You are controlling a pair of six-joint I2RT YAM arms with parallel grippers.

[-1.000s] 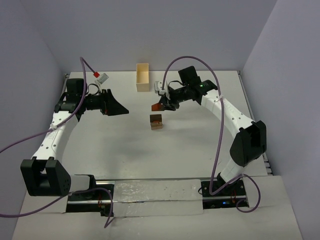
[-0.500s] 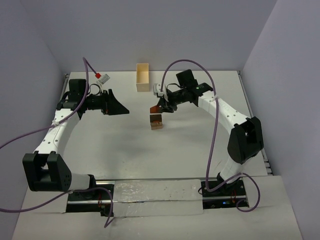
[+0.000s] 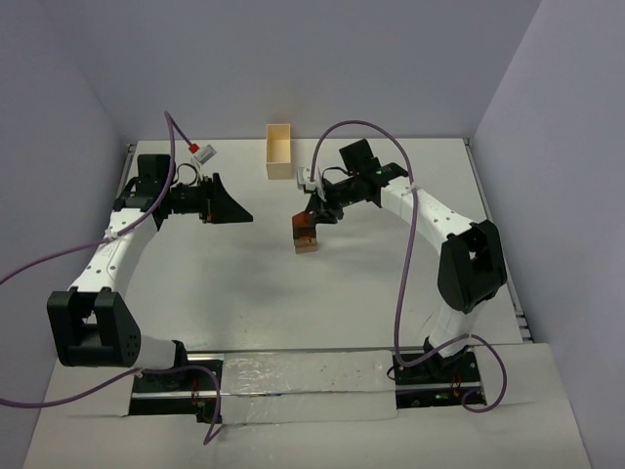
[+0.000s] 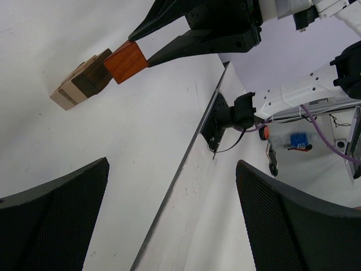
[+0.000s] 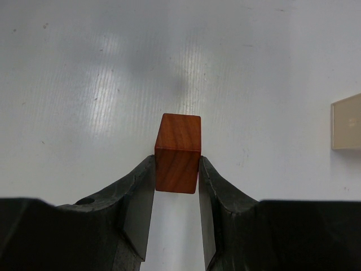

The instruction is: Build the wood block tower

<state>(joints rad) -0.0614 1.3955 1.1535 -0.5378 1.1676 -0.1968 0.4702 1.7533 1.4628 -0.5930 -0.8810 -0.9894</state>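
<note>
We're watching the right gripper (image 3: 312,217) just right of centre in the top view. It's clamping a reddish-brown cube (image 3: 302,226) between its two fingers, right over the wood block tower (image 3: 307,242), which is sitting on the white bench (image 3: 371,293) mid-frame. Going to the right wrist view, we're getting the clearest look. The cube (image 5: 177,151) is sitting dead centre, squeezed on both side faces by the black fingers (image 5: 138,192), its far end poking out past the tips with bare bench behind it. Over in the left wrist view, we're seeing that same cube (image 4: 126,61) in the upper left, pinched at the very tips of the right gripper (image 4: 138,51). It's lying right against a dark brown block of the tower (image 4: 79,84), whose other pieces are showing light tan; whether the cube is resting its weight on the stack, we can't tell. The left gripper (image 3: 234,200) is hanging left of centre in the top view, well apart from the tower. It's released, jaws spread wide, and its fingers (image 4: 56,214) are framing the bottom corners of its own camera. A pale wooden box (image 3: 279,152) is standing at the back of the bench, upper centre.
</note>
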